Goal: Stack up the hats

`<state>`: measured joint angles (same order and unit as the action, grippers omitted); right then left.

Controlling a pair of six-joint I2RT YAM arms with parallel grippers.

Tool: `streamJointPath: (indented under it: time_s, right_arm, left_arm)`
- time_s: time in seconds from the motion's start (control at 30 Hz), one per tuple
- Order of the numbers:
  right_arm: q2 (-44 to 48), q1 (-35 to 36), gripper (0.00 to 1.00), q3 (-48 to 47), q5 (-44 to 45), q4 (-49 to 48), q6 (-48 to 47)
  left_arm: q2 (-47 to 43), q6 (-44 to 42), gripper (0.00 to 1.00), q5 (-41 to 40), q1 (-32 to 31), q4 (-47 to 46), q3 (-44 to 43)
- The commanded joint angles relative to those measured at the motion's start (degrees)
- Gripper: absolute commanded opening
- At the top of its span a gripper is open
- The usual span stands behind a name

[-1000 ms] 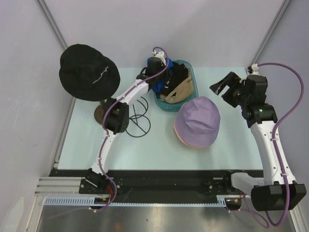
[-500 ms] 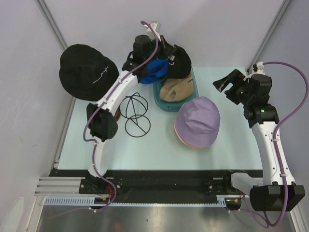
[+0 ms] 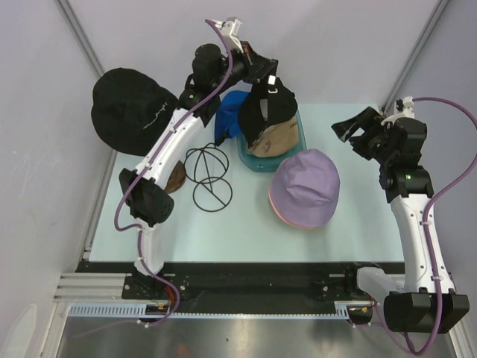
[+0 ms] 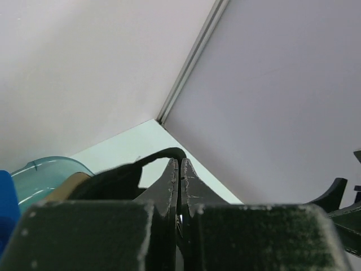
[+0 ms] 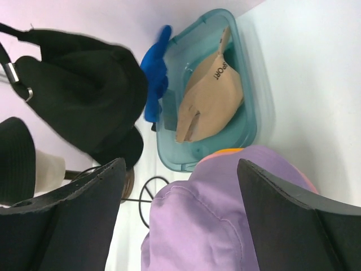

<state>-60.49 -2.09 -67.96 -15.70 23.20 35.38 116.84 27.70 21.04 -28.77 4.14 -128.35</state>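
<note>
My left gripper (image 3: 261, 69) (image 4: 179, 161) is raised at the back, shut on the strap of a black cap (image 3: 264, 112) (image 5: 84, 96) that hangs above the teal bin (image 3: 298, 142). A blue cap (image 3: 229, 113) (image 5: 153, 73) droops at the bin's left rim. A tan cap (image 3: 277, 138) (image 5: 213, 96) lies inside the bin. The lavender bucket hat (image 3: 304, 186) (image 5: 225, 226) tops a pile with pink and orange brims (image 3: 287, 218) showing. A black bucket hat (image 3: 134, 110) sits on the stand at left. My right gripper (image 3: 352, 127) (image 5: 180, 169) hovers open, right of the bin.
A black wire hat form (image 3: 209, 177) stands on the table left of the bin, with a brown stand base (image 3: 177, 176) beside it. In the right wrist view a cream mannequin head (image 5: 49, 169) shows under the black bucket hat. Grey walls close the back and both sides.
My left arm rose and swung back, lifting the black cap out of the bin; the blue cap shifted to the bin's left rim. The right gripper barely moved.
</note>
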Motion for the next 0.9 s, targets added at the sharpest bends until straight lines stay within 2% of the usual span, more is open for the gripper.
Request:
streamJointPath:
  time_s: [0.0, 0.23, 0.27, 0.47, 0.67, 0.87]
  right_arm:
    - [2.04, 0.59, 0.85, 0.29, -3.71, -4.21, 0.22]
    - [3.36, 1.91, 0.85, 0.38, -6.71, -7.2, 0.13]
    - [3.36, 4.43, 0.86, 0.38, -6.53, -7.29, 0.05]
    - [4.15, 9.2, 0.85, 1.96, -3.2, -7.55, 0.83]
    - [4.42, 12.1, 0.85, 3.45, -1.96, -8.96, 1.89]
    - [3.37, 15.79, 0.86, 5.12, -1.7, -10.89, 2.33]
  left_arm:
    - [-8.64, 2.18, 0.0, 0.76, -0.67, -3.26, -1.55]
    - [-13.91, 3.67, 0.0, 0.23, -0.84, -3.26, -1.63]
    - [-14.35, 3.85, 0.0, 0.41, -0.84, -3.26, -1.55]
    - [-18.04, 5.26, 0.0, 0.5, -1.63, -0.55, 0.64]
    - [-23.92, 3.24, 0.0, -0.47, -3.92, 2.89, 10.21]
    - [-33.23, -2.2, 0.0, -4.33, -4.18, 4.65, 24.98]
